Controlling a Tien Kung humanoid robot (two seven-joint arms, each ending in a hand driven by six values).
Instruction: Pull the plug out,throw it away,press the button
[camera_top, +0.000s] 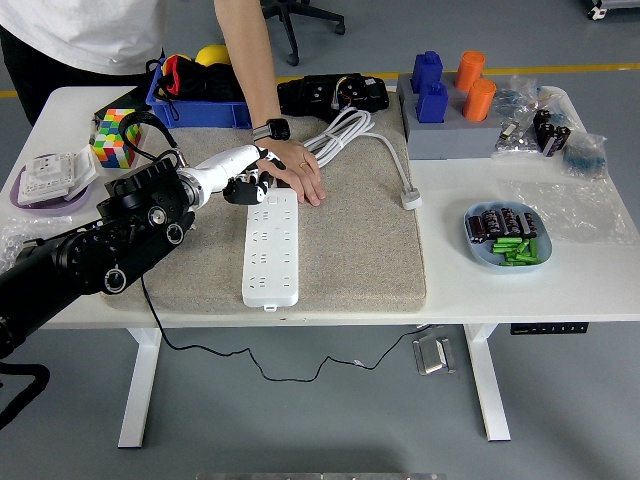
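A white power strip (272, 248) lies lengthwise on a beige mat (360, 240). No plug sits in it. A white plug (411, 199) lies loose at the mat's right edge, on a coiled white cable (345, 135). My left hand (247, 188) hovers at the strip's far end with its fingers curled and holds a black power adapter. I cannot tell whether it touches the strip. A person's hand (298, 172) rests flat on the mat beside that far end, close to my fingers. My right arm is out of view.
A Rubik's cube (117, 137) and a blue bin (200, 108) stand at the back left. A black device (332, 93) and a grey block with blue and orange pieces (450, 135) stand at the back. A blue plate (478, 248) is at the right.
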